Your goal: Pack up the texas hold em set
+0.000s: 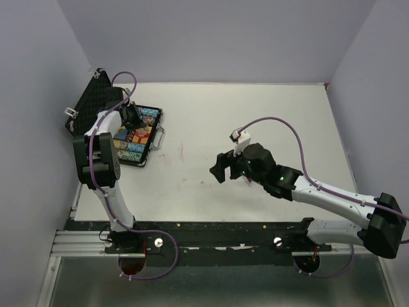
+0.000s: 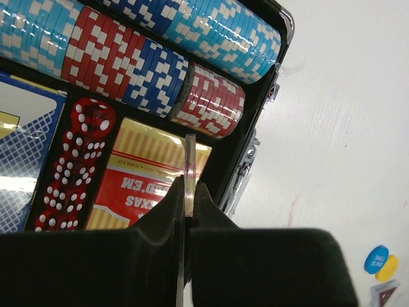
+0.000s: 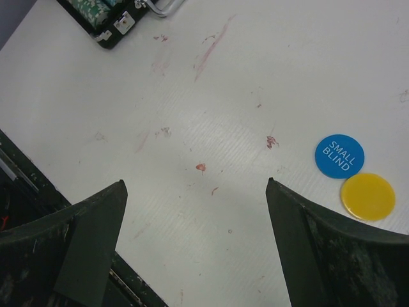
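Note:
The black case [image 1: 156, 135] of the texas hold em set lies open at the table's left, its foam lid [image 1: 94, 102] tipped back. My left gripper [image 1: 131, 116] hovers over it, shut on a thin pale disc [image 2: 190, 153] held edge-on above the red-and-yellow card box [image 2: 142, 182]. Red dice [image 2: 73, 163] and rows of blue and red chips [image 2: 160, 70] fill the tray. My right gripper [image 3: 195, 185] stands open over bare table, empty. A blue "SMALL BLIND" disc [image 3: 339, 156] and a yellow disc [image 3: 367, 196] lie just right of its fingers.
The case's silver-cornered near end [image 3: 121, 22] shows at the top left of the right wrist view. A dark token [image 2: 383, 295] lies beside the blue disc [image 2: 376, 258] and the yellow disc [image 2: 388, 269] on the table. Grey walls close off the left, back and right. A black rail [image 1: 211, 233] runs along the near edge.

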